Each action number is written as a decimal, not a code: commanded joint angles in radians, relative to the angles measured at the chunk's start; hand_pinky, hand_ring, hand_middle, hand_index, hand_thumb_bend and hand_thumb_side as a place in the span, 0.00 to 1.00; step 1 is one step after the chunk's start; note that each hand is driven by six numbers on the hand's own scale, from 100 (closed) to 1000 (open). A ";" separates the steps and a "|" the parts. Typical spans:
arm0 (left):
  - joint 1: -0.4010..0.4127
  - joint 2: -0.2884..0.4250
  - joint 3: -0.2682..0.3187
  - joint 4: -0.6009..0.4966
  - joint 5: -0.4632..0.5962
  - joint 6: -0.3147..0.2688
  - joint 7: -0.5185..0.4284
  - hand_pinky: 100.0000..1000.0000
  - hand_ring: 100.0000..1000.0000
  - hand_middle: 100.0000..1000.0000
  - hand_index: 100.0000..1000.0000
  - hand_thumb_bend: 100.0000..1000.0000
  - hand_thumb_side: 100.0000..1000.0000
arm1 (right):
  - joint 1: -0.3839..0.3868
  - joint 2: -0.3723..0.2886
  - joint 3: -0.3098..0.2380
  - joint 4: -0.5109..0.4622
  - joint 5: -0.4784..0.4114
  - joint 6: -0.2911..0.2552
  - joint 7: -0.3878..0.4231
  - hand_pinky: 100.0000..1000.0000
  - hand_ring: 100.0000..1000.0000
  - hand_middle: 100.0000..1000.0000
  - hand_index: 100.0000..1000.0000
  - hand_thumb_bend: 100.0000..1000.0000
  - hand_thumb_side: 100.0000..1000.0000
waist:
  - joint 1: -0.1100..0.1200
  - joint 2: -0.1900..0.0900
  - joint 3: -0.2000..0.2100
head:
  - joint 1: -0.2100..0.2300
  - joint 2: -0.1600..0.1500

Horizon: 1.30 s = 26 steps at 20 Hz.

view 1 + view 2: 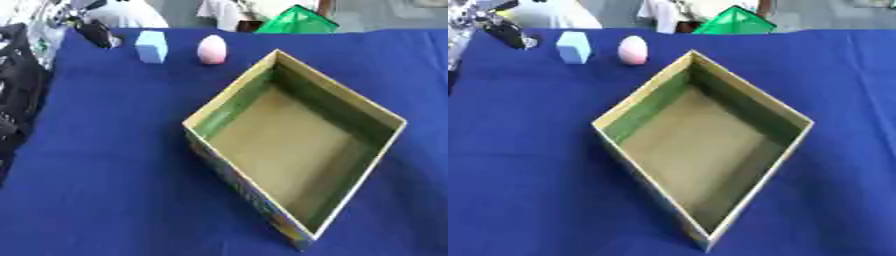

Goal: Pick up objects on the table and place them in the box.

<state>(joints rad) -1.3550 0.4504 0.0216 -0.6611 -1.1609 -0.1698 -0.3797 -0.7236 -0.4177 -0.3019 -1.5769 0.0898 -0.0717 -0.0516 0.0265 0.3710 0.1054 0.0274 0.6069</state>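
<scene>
Blue cloth (pixel 114 175): empty box (pixel 385 117); pink egg (pixel 212 49) at 12 o'clock may roll when grasped. Left hand (pixel 96 34) at 11, grip indiscernible.

Black robot hand (pixel 98 34), silver joints, blurred outline

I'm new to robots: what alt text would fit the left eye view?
An empty open cardboard box sits askew on a blue tablecloth. Beyond it stand a light blue block and a pink egg-shaped object, side by side, apart.
</scene>
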 commanded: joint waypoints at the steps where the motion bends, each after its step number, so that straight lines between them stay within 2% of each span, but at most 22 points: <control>1: -0.016 0.035 -0.004 -0.020 0.013 0.001 -0.006 0.79 0.91 0.82 0.90 0.26 0.00 | -0.016 -0.014 -0.005 -0.021 0.009 -0.001 -0.005 0.75 0.91 0.53 0.81 0.49 1.00 | -0.003 -0.029 0.002 | -0.001 0.006; 8: -0.011 0.033 -0.005 -0.018 0.016 0.003 -0.013 0.79 0.91 0.82 0.90 0.26 0.00 | -0.019 -0.017 -0.006 -0.015 0.010 -0.002 -0.007 0.75 0.91 0.53 0.81 0.49 1.00 | -0.006 -0.026 0.007 | 0.002 0.007; 10: -0.010 0.032 -0.005 -0.017 0.017 0.004 -0.015 0.80 0.92 0.84 0.90 0.30 0.00 | -0.019 -0.018 -0.007 -0.015 0.010 -0.002 -0.007 0.75 0.91 0.54 0.81 0.50 1.00 | -0.006 -0.025 0.008 | 0.004 0.005; 12: -0.009 0.032 -0.007 -0.015 0.005 0.009 -0.017 0.83 0.95 0.87 0.93 0.42 0.00 | -0.020 -0.018 -0.007 -0.014 0.010 -0.002 -0.007 0.75 0.91 0.53 0.81 0.50 1.00 | -0.006 -0.023 0.006 | 0.008 0.002; 15: -0.007 0.031 -0.003 -0.013 -0.024 0.016 -0.014 0.84 0.96 0.88 0.95 0.46 0.00 | -0.022 -0.020 -0.008 -0.012 0.009 -0.002 -0.007 0.75 0.91 0.53 0.81 0.50 1.00 | -0.005 -0.019 0.003 | 0.019 -0.003; 26: -0.011 0.017 0.015 -0.008 -0.099 0.047 0.037 0.85 0.99 0.94 1.00 0.45 0.00 | -0.049 -0.032 -0.003 0.007 0.005 -0.009 0.001 0.75 0.91 0.53 0.81 0.50 1.00 | -0.001 0.015 -0.027 | 0.049 -0.031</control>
<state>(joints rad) -1.3452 0.4484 0.0283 -0.6598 -1.2510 -0.1259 -0.3534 -0.7549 -0.4188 -0.3019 -1.5633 0.0940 -0.0773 -0.0518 0.0244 0.4105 0.0789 0.0719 0.5869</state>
